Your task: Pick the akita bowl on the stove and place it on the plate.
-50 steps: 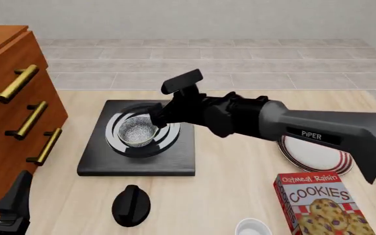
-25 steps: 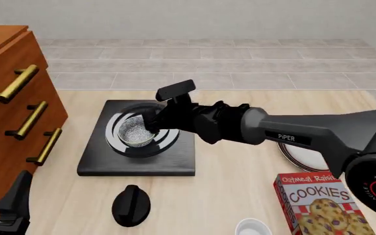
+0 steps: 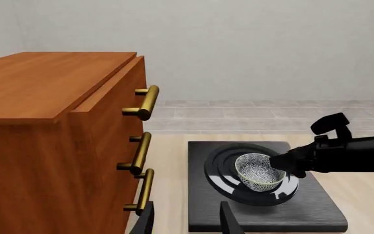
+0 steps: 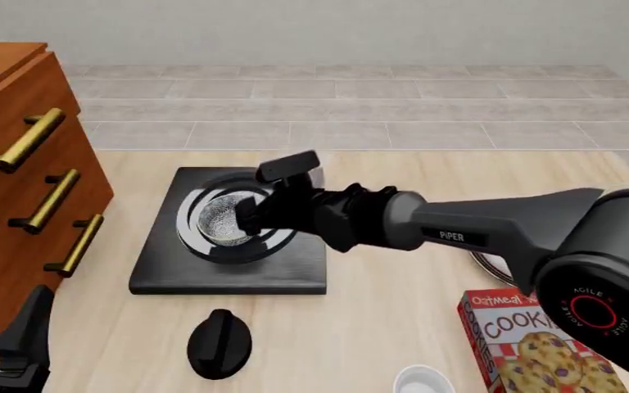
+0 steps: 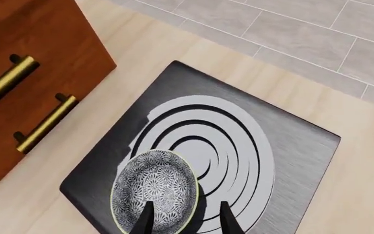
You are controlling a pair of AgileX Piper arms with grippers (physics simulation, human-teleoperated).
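With the akita bowl (image 5: 154, 190) resting on the stove (image 5: 291, 146) near the worktop's left edge, the right gripper (image 5: 185, 219), jaws apart, seems to straddle only its rim, risking tipping when closing.

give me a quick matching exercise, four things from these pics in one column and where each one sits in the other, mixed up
Things:
1. akita bowl
2. black knob
3. cookie box
4. wooden drawer cabinet

Places:
a. table's left edge in the front view
b. near right corner of the table in the front view
c. on the stove burner rings
d. on the table just in front of the stove

Pairs: 1-c, 2-d, 3-b, 4-a
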